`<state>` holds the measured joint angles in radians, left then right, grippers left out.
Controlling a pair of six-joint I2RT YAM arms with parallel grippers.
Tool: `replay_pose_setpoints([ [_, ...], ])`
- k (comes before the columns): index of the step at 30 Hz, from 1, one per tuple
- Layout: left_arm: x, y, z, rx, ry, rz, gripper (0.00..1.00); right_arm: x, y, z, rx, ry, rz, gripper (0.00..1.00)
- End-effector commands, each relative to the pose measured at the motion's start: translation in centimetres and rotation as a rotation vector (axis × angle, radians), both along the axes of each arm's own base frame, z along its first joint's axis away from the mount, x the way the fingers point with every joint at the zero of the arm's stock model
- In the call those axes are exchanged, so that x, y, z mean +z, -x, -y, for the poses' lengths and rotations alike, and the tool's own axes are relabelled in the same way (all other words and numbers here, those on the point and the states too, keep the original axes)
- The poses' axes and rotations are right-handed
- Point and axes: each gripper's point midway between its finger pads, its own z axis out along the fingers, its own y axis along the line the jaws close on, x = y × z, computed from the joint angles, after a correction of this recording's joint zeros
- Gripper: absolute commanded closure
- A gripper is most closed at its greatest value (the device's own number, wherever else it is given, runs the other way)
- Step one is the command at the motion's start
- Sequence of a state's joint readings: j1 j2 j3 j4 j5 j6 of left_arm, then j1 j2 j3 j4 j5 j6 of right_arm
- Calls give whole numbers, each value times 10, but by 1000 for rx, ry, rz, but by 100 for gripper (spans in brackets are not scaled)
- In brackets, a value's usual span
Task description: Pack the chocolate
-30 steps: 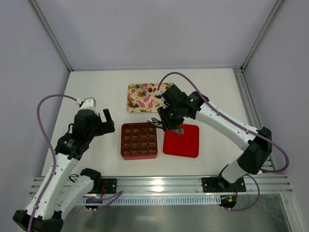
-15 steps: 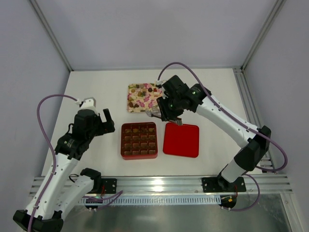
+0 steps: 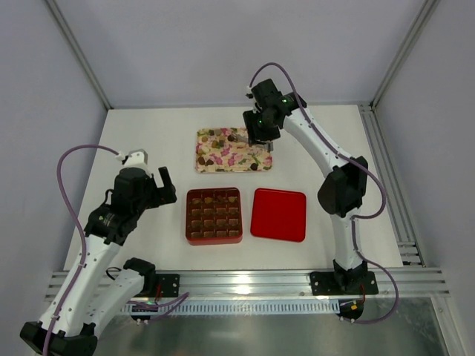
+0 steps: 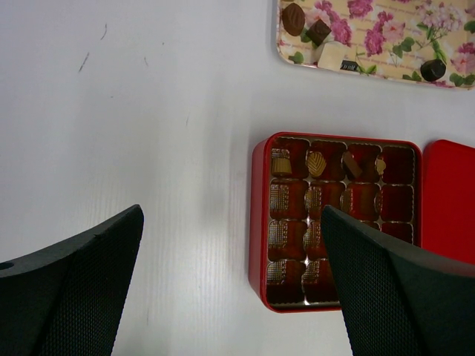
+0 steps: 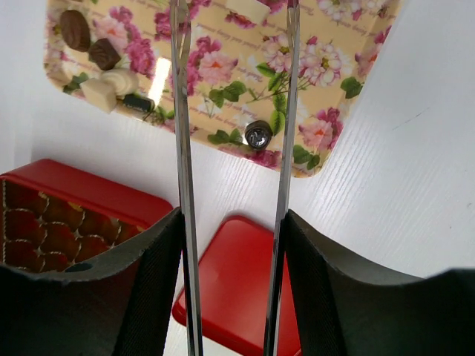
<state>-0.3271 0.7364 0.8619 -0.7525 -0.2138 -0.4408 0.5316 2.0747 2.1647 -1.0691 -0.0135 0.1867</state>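
The right gripper (image 5: 234,15), tongs parted and empty, hung above the chocolate (image 5: 258,135); straight descent was advised.

You see a white table (image 3: 148,133) under everything. The tray (image 5: 349,52) is cream-yellow, patterned with pink roses and green leaves. On it the chocolate (image 5: 89,44) runs from dark brown pieces to a whitish squarish one (image 5: 99,95), and one round dark piece (image 5: 258,134) shows a bright glint. The box (image 4: 260,222) is glossy red, its gridded insert (image 4: 293,200) brown with a gold shimmer, holding tan and brown pieces along the top row. The lid (image 3: 278,215) beside it is plain red. Both arms are white with black joints and purple cables (image 3: 70,159); the left gripper (image 4: 230,289) has black, finely meshed fingers. The right gripper (image 5: 234,245) is black with silvery metal tongs (image 5: 180,111).
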Motion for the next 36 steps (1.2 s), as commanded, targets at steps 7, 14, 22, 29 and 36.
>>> replay_pose_setpoints([
  [7,8,-6,-1,14,6,32,0,-8,-24,-3,-32,-25,-9,42],
  [14,7,-6,-1,13,6,29,0,-24,-24,-10,-41,-36,-34,48],
  [22,7,-6,0,12,7,30,0,-44,-27,-16,-51,-9,-59,49],
  [29,7,-6,0,11,5,30,0,-58,-28,-14,-72,39,-62,51],
  [36,9,-6,0,11,7,33,0,-53,-23,-13,-67,50,-52,57],
])
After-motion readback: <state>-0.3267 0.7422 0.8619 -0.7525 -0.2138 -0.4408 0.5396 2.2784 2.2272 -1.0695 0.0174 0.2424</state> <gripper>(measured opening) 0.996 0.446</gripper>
